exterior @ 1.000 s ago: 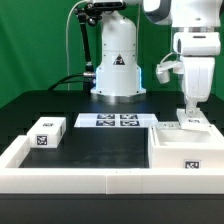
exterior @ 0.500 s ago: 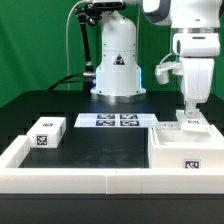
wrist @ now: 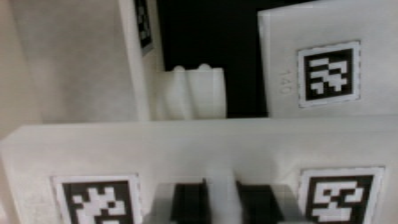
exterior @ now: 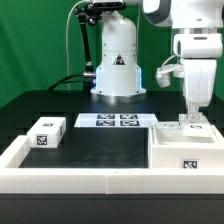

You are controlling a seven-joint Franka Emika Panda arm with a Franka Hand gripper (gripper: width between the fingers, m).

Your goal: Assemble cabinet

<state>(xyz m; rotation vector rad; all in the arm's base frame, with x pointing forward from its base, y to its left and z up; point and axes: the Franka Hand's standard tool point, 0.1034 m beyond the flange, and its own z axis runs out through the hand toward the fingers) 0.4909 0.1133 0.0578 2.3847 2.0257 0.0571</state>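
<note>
Over the cabinet body (exterior: 172,150) hangs the gripper (exterior: 193,121).

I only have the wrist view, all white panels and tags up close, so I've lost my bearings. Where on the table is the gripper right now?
Observer: The gripper is low over the rear edge of the cabinet body, which sits at the exterior view's right.
Operator: Is there any loose part elsewhere that I can't see?
Observer: Yes, a small white block with a tag lies at the exterior view's left, well apart from the gripper.
Operator: And the marker board?
Observer: The marker board lies flat between the two, further back.
</note>
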